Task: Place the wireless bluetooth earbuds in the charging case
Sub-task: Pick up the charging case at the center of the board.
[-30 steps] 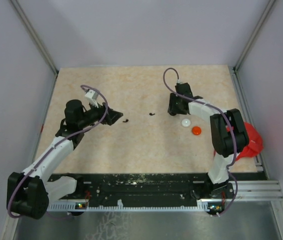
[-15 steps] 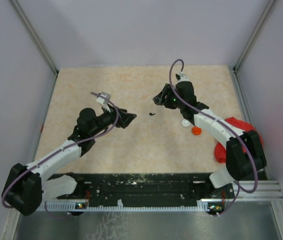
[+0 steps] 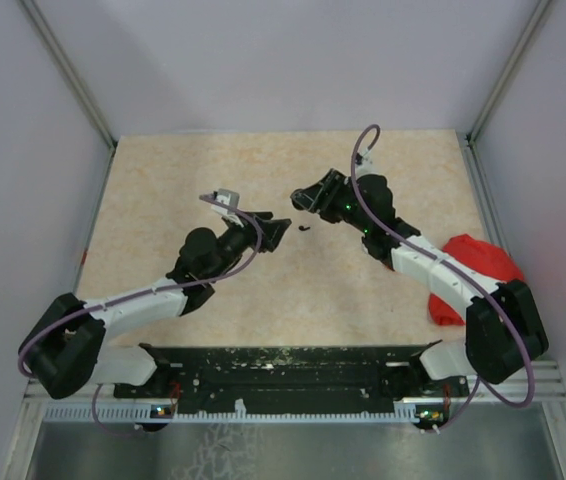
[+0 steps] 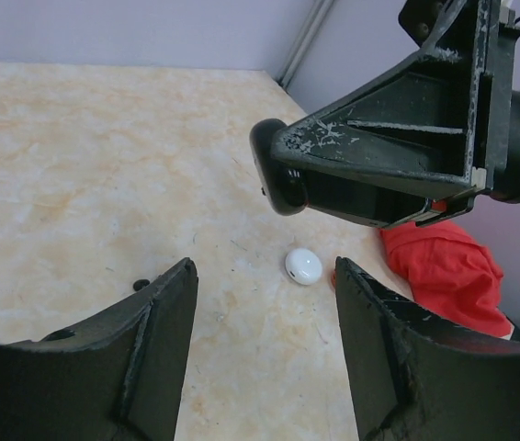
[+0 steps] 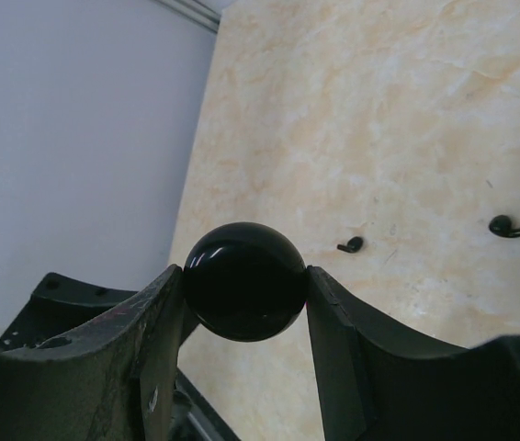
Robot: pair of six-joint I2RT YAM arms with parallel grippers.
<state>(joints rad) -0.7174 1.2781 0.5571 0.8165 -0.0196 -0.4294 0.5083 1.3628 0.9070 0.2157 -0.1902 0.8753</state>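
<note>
**Spotter:** Which hand goes for the earbud?

**Operator:** Neither now; my left hand (image 3: 276, 231) is going for the charging case. Its fingers are spread with nothing between them. The black earbud (image 3: 305, 228) lies on the bench (image 3: 163, 180) just beside it, at about 3 o'clock from the fingertips in the overhead view. On the left wrist camera it sits low, around 8 o'clock, just beyond the outer edge of the finger at the left of that view, so well off the middle of the gap.

**Spotter:** Its long axis?

**Operator:** Roughly 9 to 3, I judge. It's too small to be sure.

**Spotter:** And the right side?

**Operator:** My right hand (image 3: 301, 199) is clamped on the round black charging case (image 5: 244, 280), raised off the bench at about 12 o'clock from the earbud. It's near too, but busy. I reckon the left hand must move on to the case before closing.
</note>
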